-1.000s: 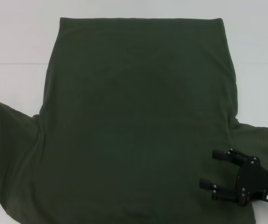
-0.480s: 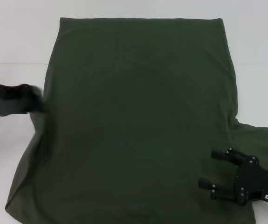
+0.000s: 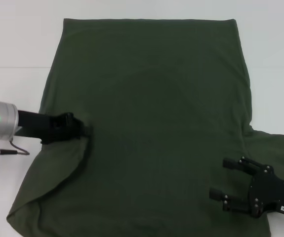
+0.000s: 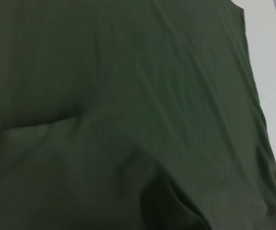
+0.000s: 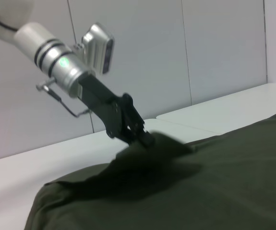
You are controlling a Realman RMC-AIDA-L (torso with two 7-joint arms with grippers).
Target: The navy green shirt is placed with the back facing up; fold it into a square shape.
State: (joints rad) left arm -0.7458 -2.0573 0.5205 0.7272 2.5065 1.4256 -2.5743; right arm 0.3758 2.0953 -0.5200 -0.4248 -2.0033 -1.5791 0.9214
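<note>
A: Where is the left gripper (image 3: 82,130)?

B: Over the shirt's left side, about halfway down its length. Its dark fingers are closed on a pinch of the navy green shirt (image 3: 151,113). In the right wrist view the left gripper (image 5: 145,139) holds the cloth lifted into a small peak above the rest of the fabric.

A: And the sleeve on that side?

B: Folded inward. The cloth it holds lies over the shirt's body, with a curved fold edge running from the fingers down toward the lower left corner.

A: What about the right gripper (image 3: 223,193)?

B: Near the lower right of the shirt, above the cloth just inside the right sleeve. Its two fingers are spread apart, with nothing between them.

A: How does the shirt lie overall?

B: Flat on the white table (image 3: 18,44), its straight far edge square across the top, the sides widening toward the robot. The right sleeve is spread out to the side at the lower right. The near edge runs past the bottom of the head view.

A: Any room around it?

B: Bare white table shows along the far edge and down both sides, widest at the left beside the left arm. The left wrist view is filled almost wholly with the shirt (image 4: 128,105), with a strip of table along one edge.
</note>
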